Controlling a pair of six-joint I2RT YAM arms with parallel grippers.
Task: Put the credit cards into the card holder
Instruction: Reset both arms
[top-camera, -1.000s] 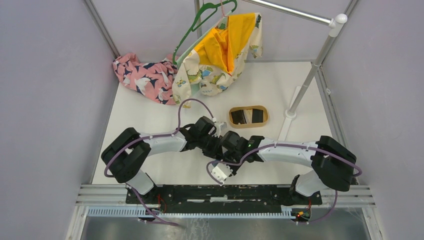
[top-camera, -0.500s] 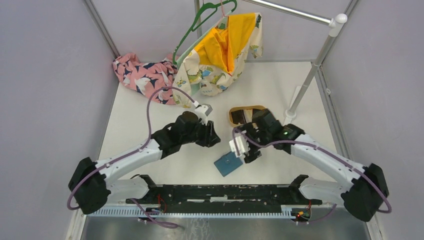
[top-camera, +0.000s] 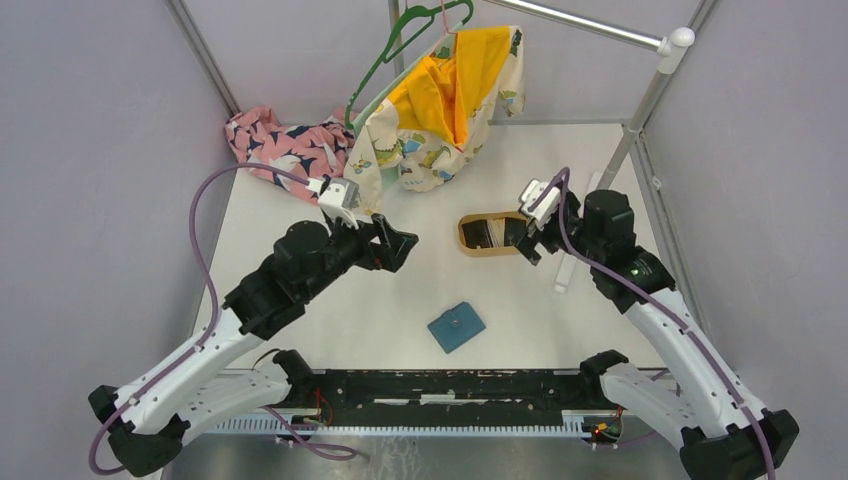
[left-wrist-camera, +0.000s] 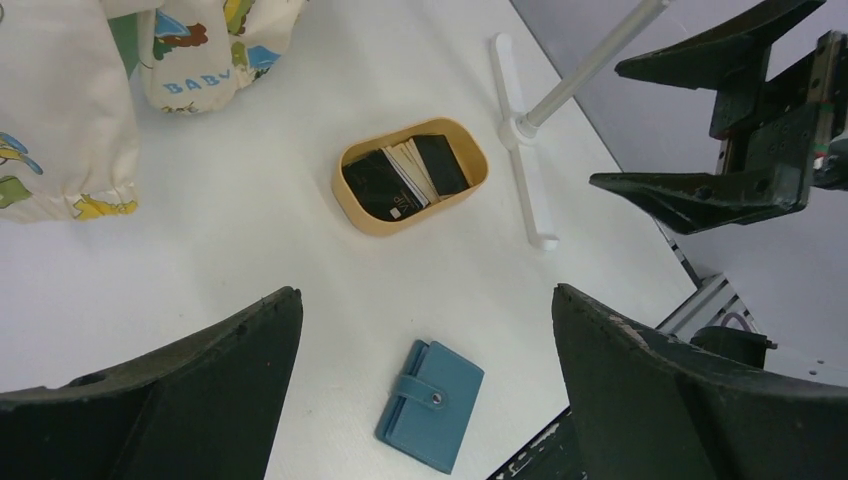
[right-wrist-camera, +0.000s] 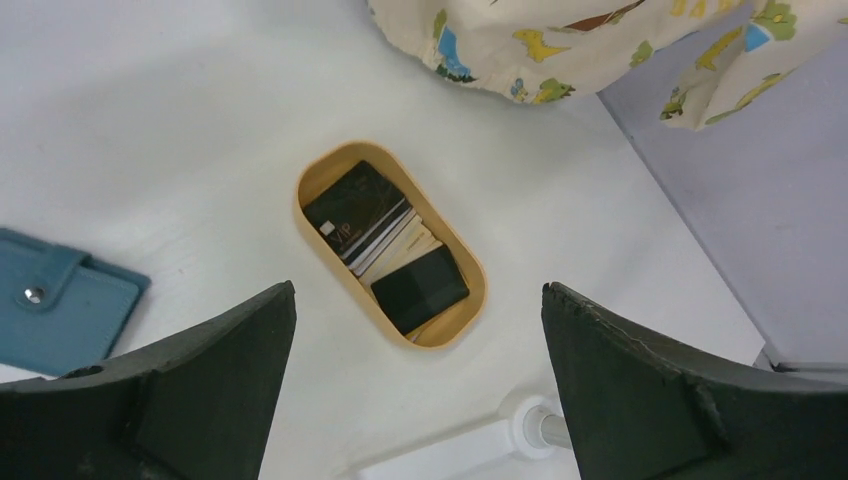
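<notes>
While the white table is carrying everything, the white clothes rack is standing just right of the tan oval tray, with its foot lying close beside the tray's right end. The left arm is reaching in from the near-left of the tray and the right arm from the near-right. A dinosaur-print baby garment with a yellow lining is hanging behind the tray. A pink bird-print cloth is lying behind the tray and well to its left.

The left gripper is hovering left of the tray, well apart from it. Its jaws are gaping wide and gripping nothing. The right gripper is hovering over the tray's right end, clear above it. Its jaws are gaping just as wide, also gripping nothing.

The tray is sitting flat on the table between the two grippers. The card holder, teal, is lying flat and folded shut with its tab snapped. It is lying on the near side of the tray, a little left and apart from it, touching neither gripper.

The credit cards are lying inside the tray. A dark one is sitting at each end, and a fan of pale ones is overlapping between them. Whether any card is sitting inside the shut holder, cannot tell.
</notes>
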